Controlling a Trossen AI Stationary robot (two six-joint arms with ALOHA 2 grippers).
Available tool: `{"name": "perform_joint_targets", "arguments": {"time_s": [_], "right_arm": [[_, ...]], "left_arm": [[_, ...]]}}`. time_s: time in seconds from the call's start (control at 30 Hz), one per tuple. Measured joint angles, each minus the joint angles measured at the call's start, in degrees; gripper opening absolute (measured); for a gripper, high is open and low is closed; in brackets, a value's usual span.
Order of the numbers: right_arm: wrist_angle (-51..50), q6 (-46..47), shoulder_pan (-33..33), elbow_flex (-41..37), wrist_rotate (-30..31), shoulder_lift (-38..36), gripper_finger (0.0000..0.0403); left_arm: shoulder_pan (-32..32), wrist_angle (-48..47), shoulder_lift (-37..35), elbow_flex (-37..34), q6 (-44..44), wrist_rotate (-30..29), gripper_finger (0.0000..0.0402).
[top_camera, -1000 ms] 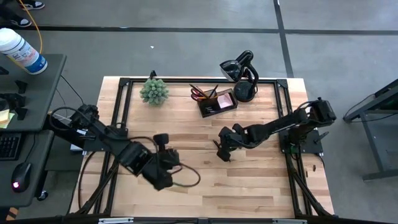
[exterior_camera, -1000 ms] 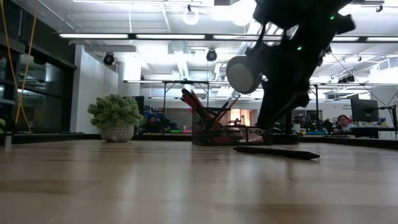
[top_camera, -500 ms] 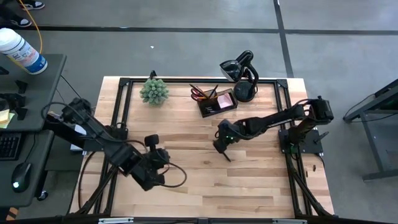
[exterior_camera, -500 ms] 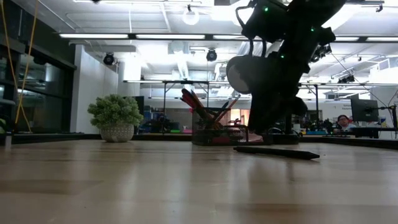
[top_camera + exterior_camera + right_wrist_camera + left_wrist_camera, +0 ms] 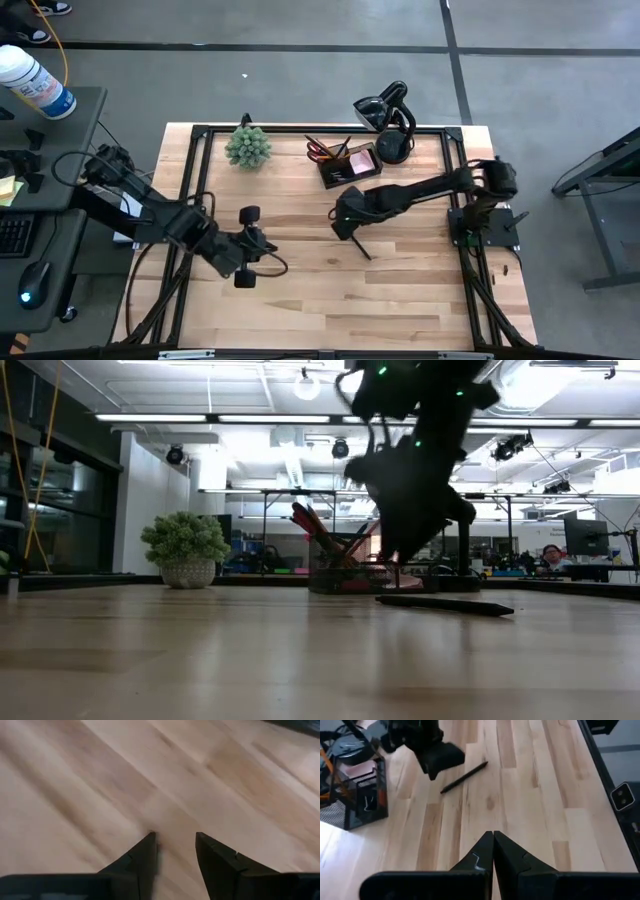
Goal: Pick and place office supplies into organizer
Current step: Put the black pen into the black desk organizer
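Note:
A black pen (image 5: 360,247) lies flat on the wooden table, also in the low view (image 5: 445,604) and the left wrist view (image 5: 464,777). The black organizer (image 5: 350,162) stands near the far edge with red-handled scissors, orange pencils and a pink pad inside. My right gripper (image 5: 343,224) is open and points down just beside the pen's far end; its wrist view (image 5: 175,840) shows only bare wood between the fingers. My left gripper (image 5: 262,246) is shut and empty, left of centre, well apart from the pen (image 5: 493,840).
A spiky green plant in a pot (image 5: 247,147) stands at the far left. A black curved-neck stand device (image 5: 390,120) stands at the far edge beside the organizer. A black frame (image 5: 200,132) runs around the table. Bare wood fills the near half.
My right gripper has moved toward the table's left and a little toward the far edge, to the pen's far end. My left arm has drawn back toward the left edge and turned. The pen has stayed where it was.

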Motion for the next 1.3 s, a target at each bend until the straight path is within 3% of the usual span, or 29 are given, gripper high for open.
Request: {"name": "perform_joint_targets", "arguments": {"time_s": [0.1, 0.3, 0.53, 1.0, 1.3], "right_arm": [[-5.1, 2.6, 0.0, 3.7, -0.4, 3.7, 0.0131], [-1.6, 2.6, 0.1, 4.5, -4.0, 7.1, 0.0129], [-2.0, 1.6, 0.1, 4.4, -2.0, 7.2, 0.0129], [-1.8, -0.8, 1.2, 3.3, -6.2, 8.2, 0.0130], [-1.7, -0.5, 2.3, 3.3, -4.8, 8.7, 0.0125]], "left_arm": [[2.2, -0.1, -0.1, 0.0, 1.2, 2.7, 0.0000], [4.6, 0.2, -0.1, 0.0, 2.2, 4.7, 0.0000], [4.8, 2.8, -0.1, 0.0, 2.2, 4.4, 0.0000], [5.1, 4.1, 0.0, 0.0, 2.1, 1.2, 0.0001], [7.2, 4.1, 0.0, 0.0, 2.1, 1.1, 0.0000]]}}
